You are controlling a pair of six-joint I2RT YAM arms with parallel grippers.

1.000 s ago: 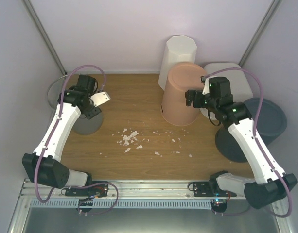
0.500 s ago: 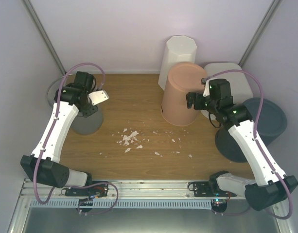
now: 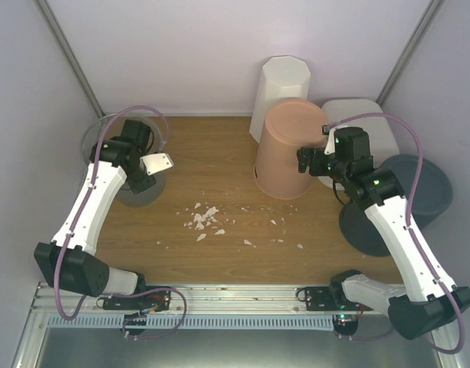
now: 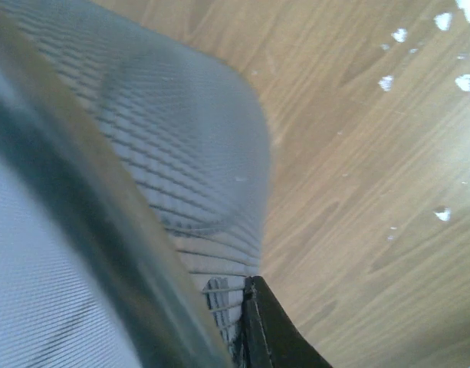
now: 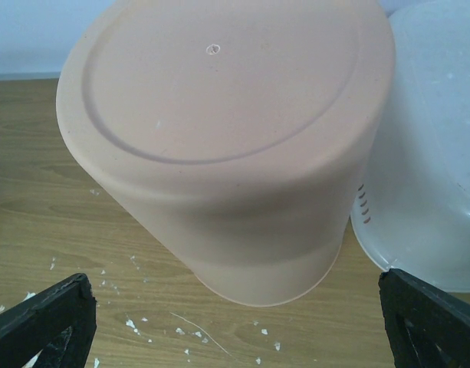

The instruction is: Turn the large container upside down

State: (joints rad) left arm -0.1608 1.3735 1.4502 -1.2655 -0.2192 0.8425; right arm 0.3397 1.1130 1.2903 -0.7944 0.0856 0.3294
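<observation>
The large container (image 3: 366, 123), a translucent-white tub, stands at the back right behind my right arm. The right wrist view shows its rounded wall (image 5: 430, 161) beside the pink bucket. My right gripper (image 3: 306, 161) hovers open in front of that bucket, its fingertips (image 5: 43, 318) spread wide and nothing between them (image 5: 235, 330). On the left, my left gripper (image 3: 152, 165) is shut on the wall of the grey wire-mesh bin (image 3: 123, 165). In the left wrist view the mesh (image 4: 219, 303) lies pressed against one black finger (image 4: 269, 333); the other finger is hidden.
An upside-down pink bucket (image 3: 288, 149) stands mid-back, with a tall white faceted bin (image 3: 281, 88) behind it. A dark grey round bin (image 3: 407, 199) lies at the right under my right arm. White crumbs (image 3: 205, 218) litter the wooden table. Walls close in on three sides.
My left gripper has closed on the mesh bin's wall, and its wrist shifted slightly toward the front. My right arm drifted a little to the right, still open.
</observation>
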